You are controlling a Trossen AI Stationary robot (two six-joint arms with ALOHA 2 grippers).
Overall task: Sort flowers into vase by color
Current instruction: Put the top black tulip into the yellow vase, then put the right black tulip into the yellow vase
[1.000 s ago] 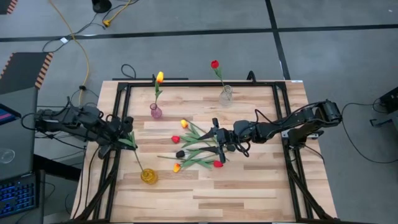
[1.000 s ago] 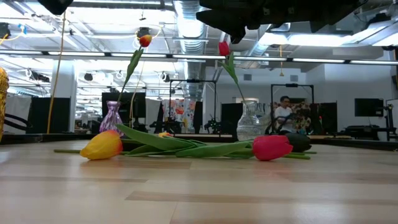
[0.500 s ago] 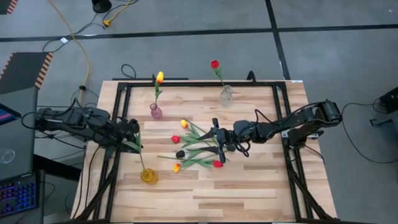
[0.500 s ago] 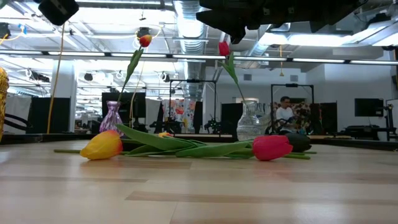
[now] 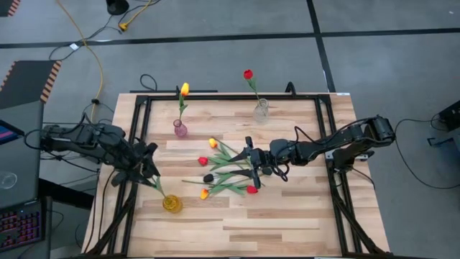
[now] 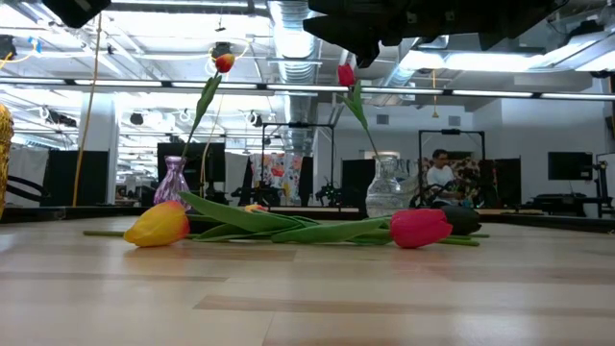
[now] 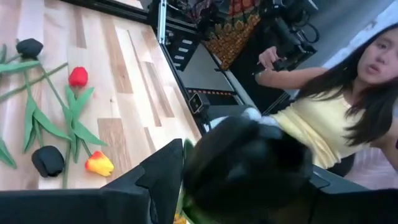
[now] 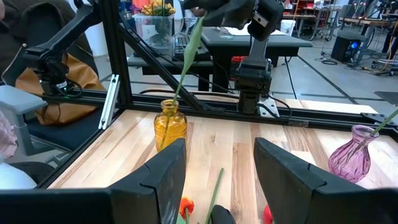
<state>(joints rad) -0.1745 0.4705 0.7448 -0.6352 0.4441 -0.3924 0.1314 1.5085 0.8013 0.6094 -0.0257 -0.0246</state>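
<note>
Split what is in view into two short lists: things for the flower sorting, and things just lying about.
For the job:
- loose tulips
- yellow vase, stem in it, left gripper on that stem
- purple vase
- clear vase
- right gripper, open

Lying about:
- yellow cable
- laptop

It is a robot lab or workshop. The room [image 6: 307, 144] has ceiling pipes [image 6: 288, 29], other work tables [image 8: 261, 40] and floor cables [image 5: 93, 50].

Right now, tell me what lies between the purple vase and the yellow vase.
In the high view, only bare wood separates the purple vase from the yellow vase; the left claw hovers beside that stretch, over the yellow vase's stem.
</note>
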